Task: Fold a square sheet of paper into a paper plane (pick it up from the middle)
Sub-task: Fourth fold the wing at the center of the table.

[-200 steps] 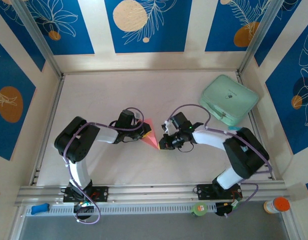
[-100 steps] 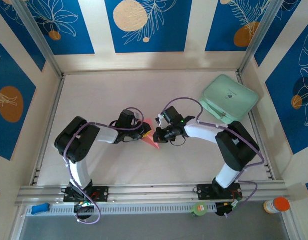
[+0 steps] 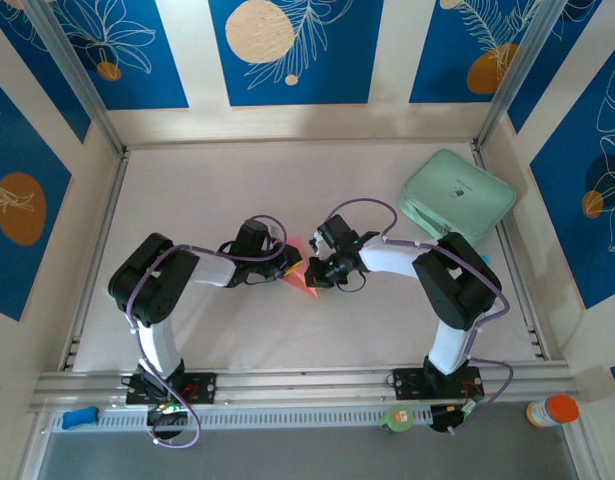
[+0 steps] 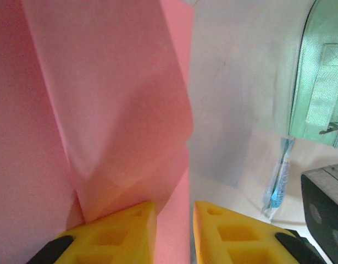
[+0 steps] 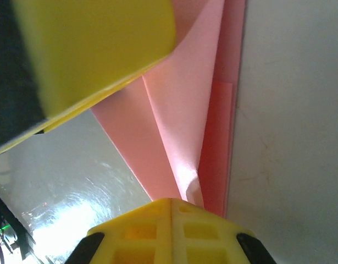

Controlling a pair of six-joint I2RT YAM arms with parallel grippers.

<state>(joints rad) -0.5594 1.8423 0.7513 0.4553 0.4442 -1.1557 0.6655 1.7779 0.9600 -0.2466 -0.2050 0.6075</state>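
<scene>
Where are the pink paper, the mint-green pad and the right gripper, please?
pink paper (image 4: 103,99), left wrist view, on its folded flap.
mint-green pad (image 3: 457,200), top external view, middle of its top.
right gripper (image 5: 171,206), right wrist view, between its yellow fingertips.

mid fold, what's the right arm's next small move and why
Probably the right gripper should carry the raised flap over and press it flat: its shut jaws seem to pinch the pink paper at a curled edge, while the left gripper, jaws apart, rests on it.
</scene>
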